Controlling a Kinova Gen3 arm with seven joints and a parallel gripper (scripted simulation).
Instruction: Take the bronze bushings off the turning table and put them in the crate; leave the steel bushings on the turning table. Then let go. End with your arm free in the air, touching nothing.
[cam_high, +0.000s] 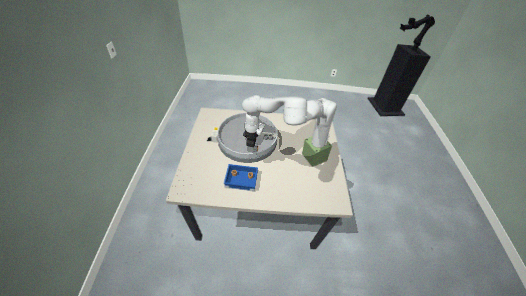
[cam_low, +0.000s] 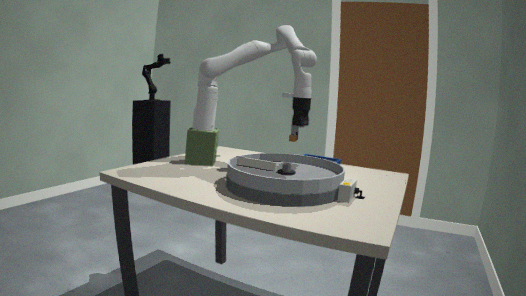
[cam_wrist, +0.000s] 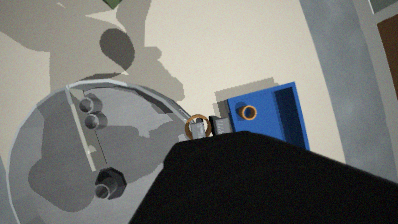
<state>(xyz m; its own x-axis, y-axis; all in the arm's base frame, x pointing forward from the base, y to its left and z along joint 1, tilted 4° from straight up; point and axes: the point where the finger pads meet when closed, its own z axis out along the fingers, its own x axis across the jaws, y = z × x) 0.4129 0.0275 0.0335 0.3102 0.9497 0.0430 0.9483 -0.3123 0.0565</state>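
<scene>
My gripper (cam_high: 254, 148) (cam_low: 294, 133) (cam_wrist: 206, 124) is shut on a bronze bushing (cam_high: 257, 148) (cam_low: 293, 138) (cam_wrist: 187, 128), one finger inside its ring. It hangs above the crate-side rim of the grey turning table (cam_high: 247, 156) (cam_low: 285, 187) (cam_wrist: 135, 107). Two steel bushings stand on the turning table beside the bar, one (cam_high: 266, 137) (cam_wrist: 87, 105) close to the other (cam_high: 271, 136) (cam_wrist: 93, 121). The blue crate (cam_high: 241, 187) (cam_low: 327, 158) (cam_wrist: 265, 96) holds two bronze bushings, one (cam_high: 234, 173) at its left and one (cam_high: 250, 175) at its right; the wrist view shows only one.
A pale bar (cam_low: 256, 164) (cam_wrist: 80, 127) crosses part of the turning table. A dark hub (cam_low: 286, 171) (cam_wrist: 118, 181) with a grey post stands at its middle. A small pale box (cam_high: 215, 133) (cam_low: 346, 191) sits against the turning table's outer wall. The turning table's raised wall faces the crate.
</scene>
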